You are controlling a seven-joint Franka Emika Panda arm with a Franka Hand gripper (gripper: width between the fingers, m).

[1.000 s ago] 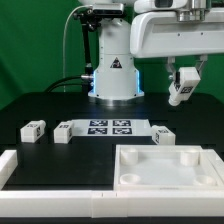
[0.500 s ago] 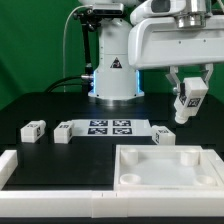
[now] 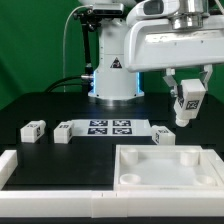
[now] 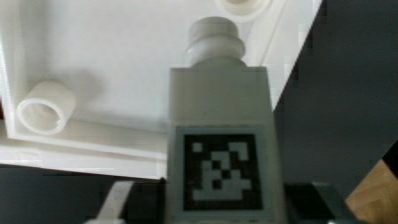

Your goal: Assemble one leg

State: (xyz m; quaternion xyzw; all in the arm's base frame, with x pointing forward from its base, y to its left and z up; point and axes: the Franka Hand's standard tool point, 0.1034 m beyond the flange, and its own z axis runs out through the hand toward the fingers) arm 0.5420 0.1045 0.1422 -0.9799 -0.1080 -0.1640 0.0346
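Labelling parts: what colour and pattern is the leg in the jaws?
The leg is white with a black-and-white square tag; clearest in the wrist view.

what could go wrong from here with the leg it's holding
The gripper holds the leg in the air near the panel; a slip could drop it. Its peg end may miss a corner hole and jam. Another leg lies by the panel's far edge and might get knocked on the way down.
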